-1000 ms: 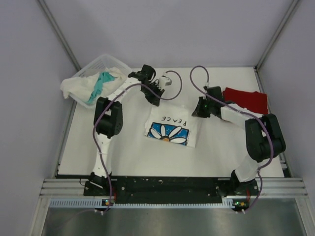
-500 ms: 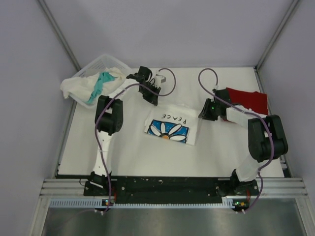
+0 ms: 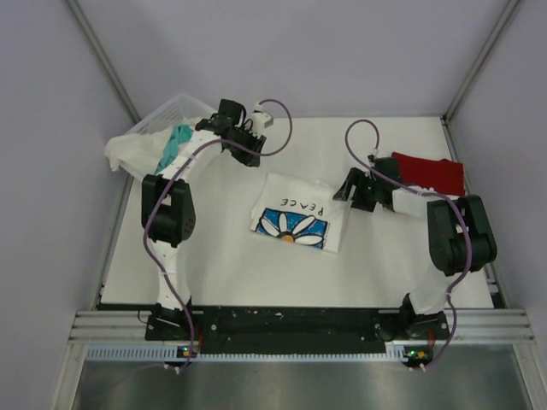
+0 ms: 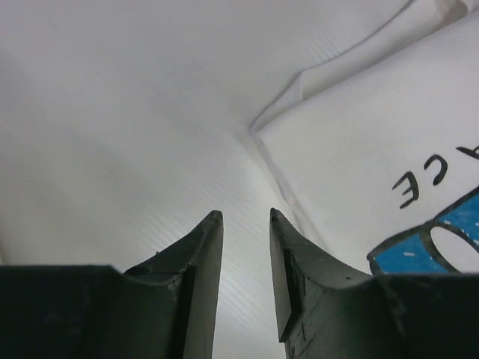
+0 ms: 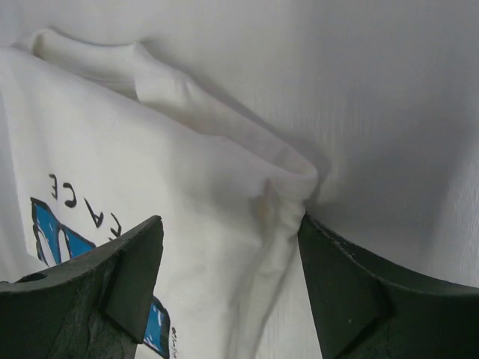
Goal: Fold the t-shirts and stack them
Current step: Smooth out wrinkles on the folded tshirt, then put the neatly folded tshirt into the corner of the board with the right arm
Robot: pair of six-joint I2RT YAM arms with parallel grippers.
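A folded white t-shirt (image 3: 295, 213) with PEACE lettering and a blue flower graphic lies flat at the table's middle. My right gripper (image 3: 349, 191) hovers at its right edge, and in the right wrist view the right gripper (image 5: 230, 221) stands open over a bunched fold (image 5: 288, 179) without pinching it. My left gripper (image 3: 245, 152) is above bare table just beyond the shirt's far left corner. In the left wrist view the left gripper (image 4: 245, 215) is open by a narrow gap with nothing in it, the shirt (image 4: 374, 134) to its right. A folded red t-shirt (image 3: 427, 173) lies at the far right.
A white lattice basket (image 3: 175, 109) sits at the far left corner, with white cloth (image 3: 128, 152) and a teal t-shirt (image 3: 175, 141) spilling over its rim. Purple cables loop above both wrists. Metal frame rails border the table.
The right gripper has opened and let go of the white shirt's right edge. The left gripper has widened and swung back left toward the basket. The shirt now lies flat.
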